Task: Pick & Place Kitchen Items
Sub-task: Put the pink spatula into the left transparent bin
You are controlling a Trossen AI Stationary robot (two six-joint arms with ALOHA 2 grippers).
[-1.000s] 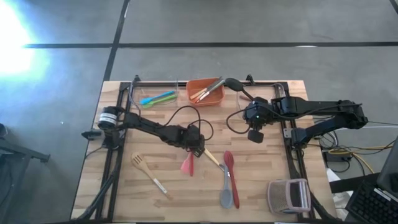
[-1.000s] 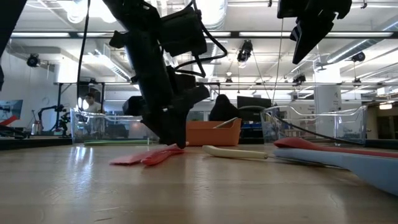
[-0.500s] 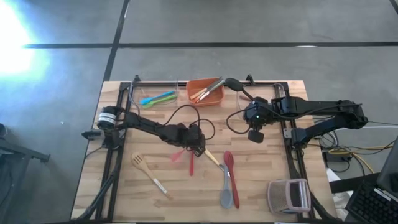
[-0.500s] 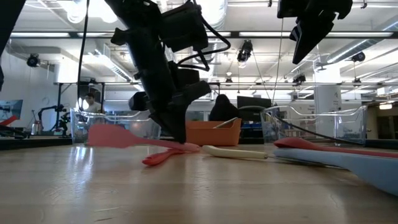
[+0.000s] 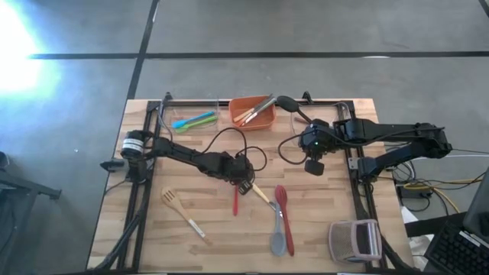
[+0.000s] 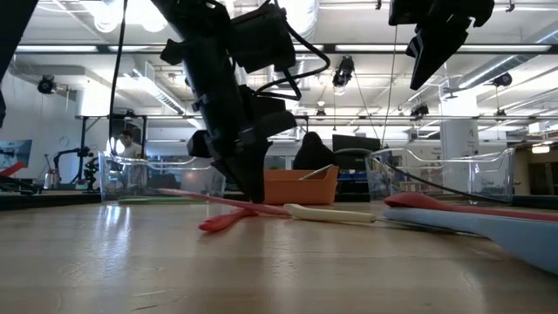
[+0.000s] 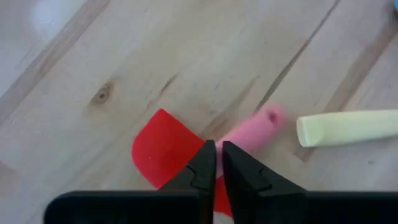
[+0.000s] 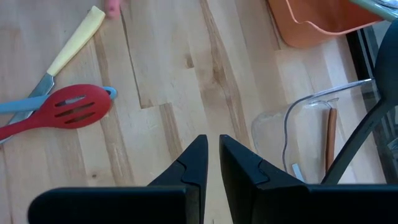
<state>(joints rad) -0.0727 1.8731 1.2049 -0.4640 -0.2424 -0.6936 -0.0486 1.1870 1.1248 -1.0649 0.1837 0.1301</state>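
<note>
1. At the near edge of the pale wooden table (image 5: pixel 321 221), one grey spoon (image 5: pixel 276 243) and one clear plastic bin (image 5: pixel 336 229) are seen, the bin at the near right corner.
2. Just beyond, four utensils are counted on the bare wood: one pale wood slotted spatula (image 5: pixel 183 214), one red slotted spoon (image 5: pixel 281 202), one cream-handled utensil (image 5: pixel 262 194) and one red flat spatula (image 5: pixel 235 202).
3. At mid-table the left gripper (image 5: pixel 244 186) is lowered to the surface, its arm stretched across from the left. Its fingers are drawn almost together on one pink flat spatula (image 7: pixel 252 130), which is laid across the red one and tilted.
4. The right gripper (image 5: pixel 313 166) is held above the table, right of centre, fingers nearly together and empty.
5. At the far edge, one blue utensil (image 5: pixel 183 121) and one green utensil (image 5: pixel 202 118) are laid side by side. One orange rectangular bin (image 5: pixel 263 121) is filled with utensils too bunched to count.
</note>
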